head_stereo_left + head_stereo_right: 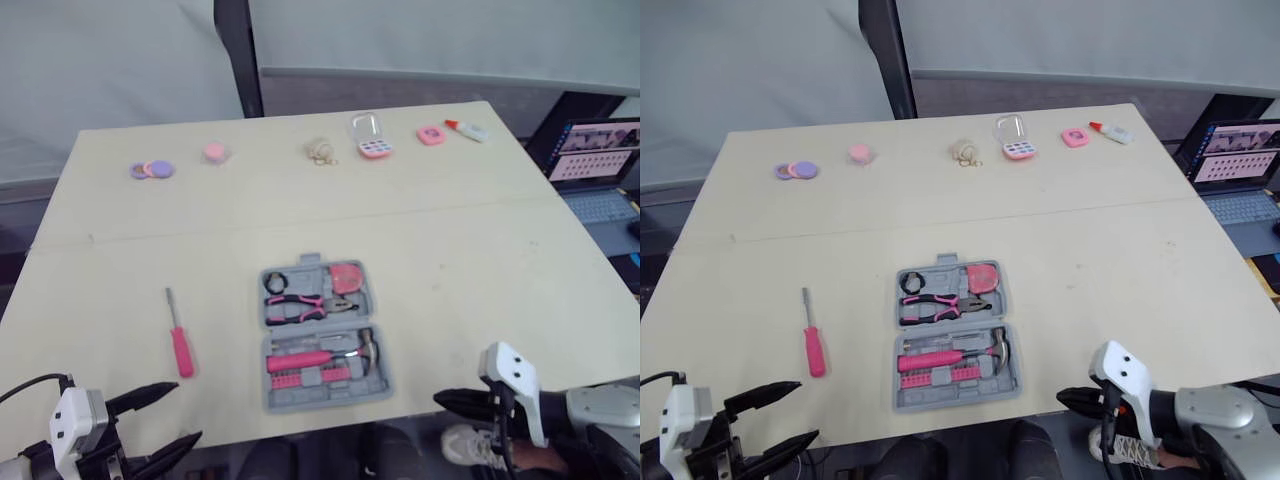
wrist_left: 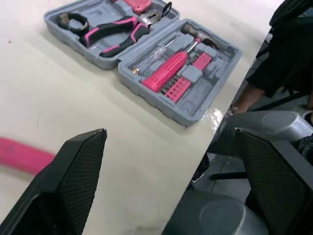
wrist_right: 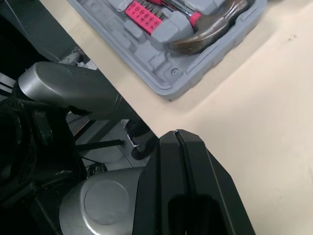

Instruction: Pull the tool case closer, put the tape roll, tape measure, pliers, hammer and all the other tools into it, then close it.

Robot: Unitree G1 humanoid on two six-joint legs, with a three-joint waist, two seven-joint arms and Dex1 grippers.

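Pink screwdriver (image 1: 181, 348) is the one tool I see outside the grey case (image 1: 325, 402). It lies on the worktop (image 1: 480, 260) left of the case, not touching it. Its long axis runs parallel to the case's left side, handle end nearest me. My left jaws are spread wide, left of the case and nearer me, so that arm looks better placed. My right jaws are pressed together, empty, off the case's near right corner. The case is open and holds pliers (image 1: 296, 305), hammer (image 1: 320, 357), tape roll (image 1: 276, 283), tape measure (image 1: 347, 277) and bits (image 1: 310, 377).
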